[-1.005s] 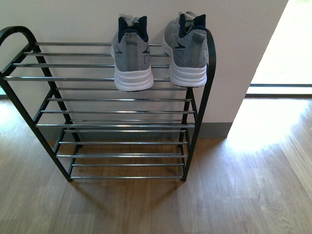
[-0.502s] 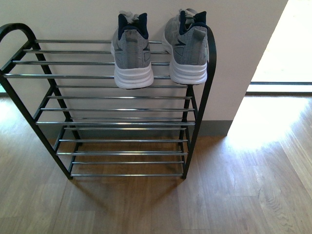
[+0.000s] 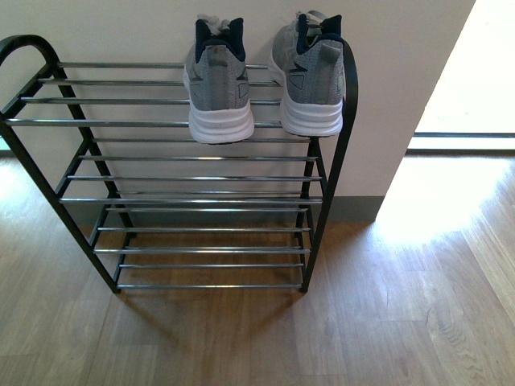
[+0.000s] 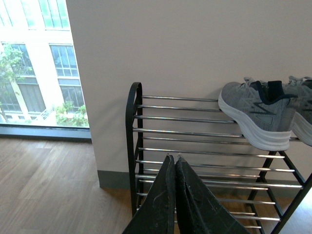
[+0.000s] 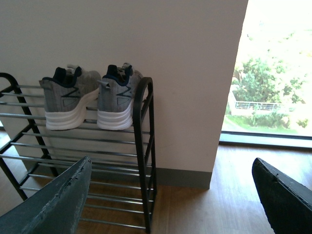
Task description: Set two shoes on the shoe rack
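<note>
Since the whole shoe rack (image 3: 121, 122) sits a touch higher in the front view than a second ago, while both grey sneakers (image 3: 219, 96) keep their spots on the top tier, I'd guess the camera is shifting, not the shoes. So the job looks done. Heels poke out past the front rod, and the right one is just beside the black end arch. The tier's left half and the lower tiers are open. Left fingers (image 4: 187, 204) are pressed together and right fingers (image 5: 58, 204) spread wide, both holding nothing.
</note>
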`<act>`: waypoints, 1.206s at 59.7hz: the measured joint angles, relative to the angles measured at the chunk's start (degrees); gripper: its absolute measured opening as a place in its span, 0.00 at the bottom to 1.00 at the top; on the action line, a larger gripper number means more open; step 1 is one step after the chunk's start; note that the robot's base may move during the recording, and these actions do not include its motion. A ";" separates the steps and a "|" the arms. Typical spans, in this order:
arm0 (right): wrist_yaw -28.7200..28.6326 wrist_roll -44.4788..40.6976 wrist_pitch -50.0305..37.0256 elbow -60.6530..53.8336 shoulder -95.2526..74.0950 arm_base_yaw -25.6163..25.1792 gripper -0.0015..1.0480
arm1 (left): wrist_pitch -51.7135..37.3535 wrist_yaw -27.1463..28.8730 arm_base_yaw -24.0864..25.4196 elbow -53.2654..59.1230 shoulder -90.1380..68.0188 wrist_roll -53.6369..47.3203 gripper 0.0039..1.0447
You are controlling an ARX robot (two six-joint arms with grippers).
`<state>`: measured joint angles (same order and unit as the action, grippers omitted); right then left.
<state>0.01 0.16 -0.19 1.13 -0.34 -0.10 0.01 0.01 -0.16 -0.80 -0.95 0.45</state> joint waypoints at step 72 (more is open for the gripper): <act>0.02 0.00 0.00 0.00 0.07 0.00 0.91 | 0.00 -0.02 0.00 0.00 0.02 -0.15 0.91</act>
<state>0.03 0.16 -0.19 1.13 -0.27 -0.10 0.01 -0.01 -0.16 -0.80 -0.93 0.30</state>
